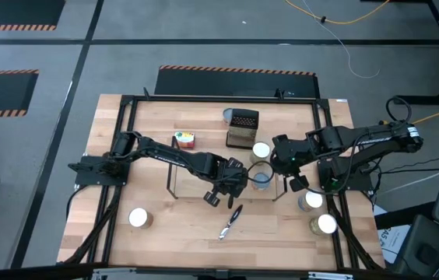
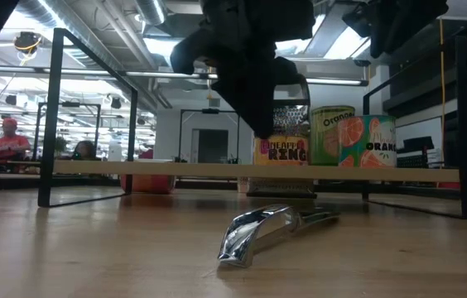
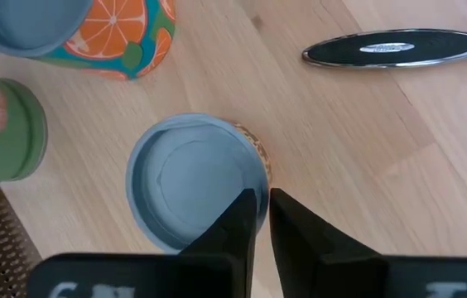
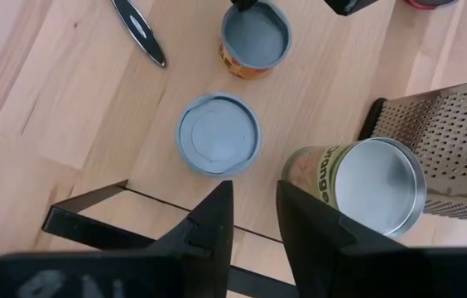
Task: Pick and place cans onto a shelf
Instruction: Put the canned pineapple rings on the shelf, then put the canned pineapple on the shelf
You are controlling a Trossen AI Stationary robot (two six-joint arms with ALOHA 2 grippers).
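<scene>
A can with a pale-blue top and an orange label stands upright on the shelf's wooden board. My left gripper points down at its near rim, one finger over the top and one outside the wall, with a narrow gap between them. Two more cans stand on the board beside it. My right gripper hangs open above the shelf's right part, with nothing between its fingers. Other cans stand on the table. My left gripper straddles the can's rim from above, slanting down. One finger is over the lid and the other outside the wall. I cannot tell whether either finger touches the rim. The can stands upright on the board.
A perforated metal grater stands on the table behind the shelf. A shiny black-handled tool lies on the table in front of the shelf. A red-labelled can stands at the shelf's far left. The black table frame borders the work area.
</scene>
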